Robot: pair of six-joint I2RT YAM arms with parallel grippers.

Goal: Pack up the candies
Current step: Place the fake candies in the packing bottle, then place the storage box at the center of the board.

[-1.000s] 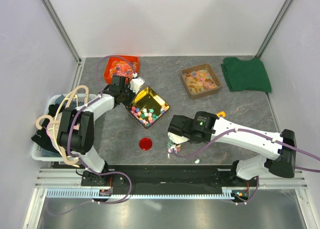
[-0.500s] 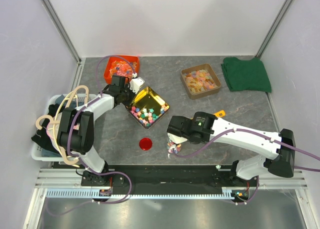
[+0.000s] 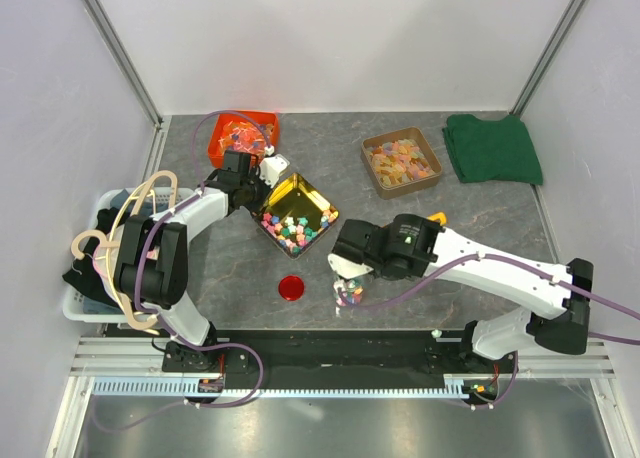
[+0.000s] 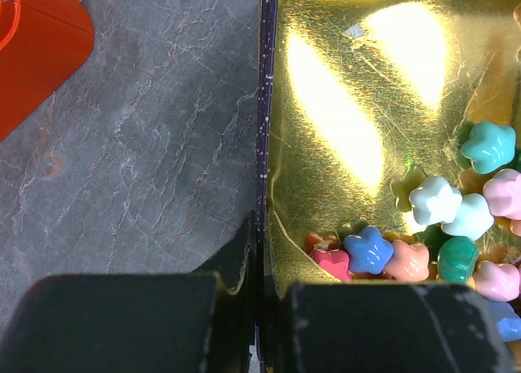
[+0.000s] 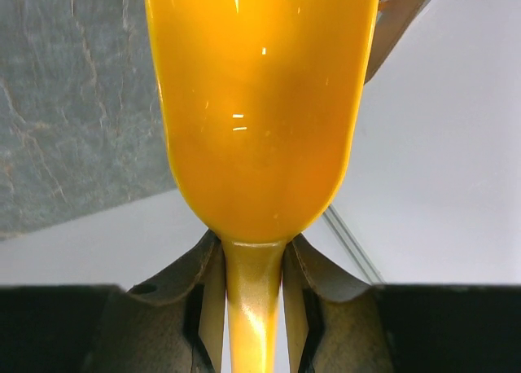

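2 claws, both gripping.
The left claw [image 4: 262,301] pinches the wall of the gold tray [image 4: 342,104] holding candies [image 4: 440,218]; the right claw [image 5: 254,290] clamps the orange scoop [image 5: 260,104] by its handle.

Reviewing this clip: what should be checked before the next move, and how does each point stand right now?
1. left gripper clamped on the gold tray wall: ok.
2. right gripper shut on the yellow scoop handle: ok.
3. candies in the tray to scoop: ok.
4. Scoop loaded: cannot tell, only its underside shows.
5. red lid lying apart from the small container near the right gripper: ok.
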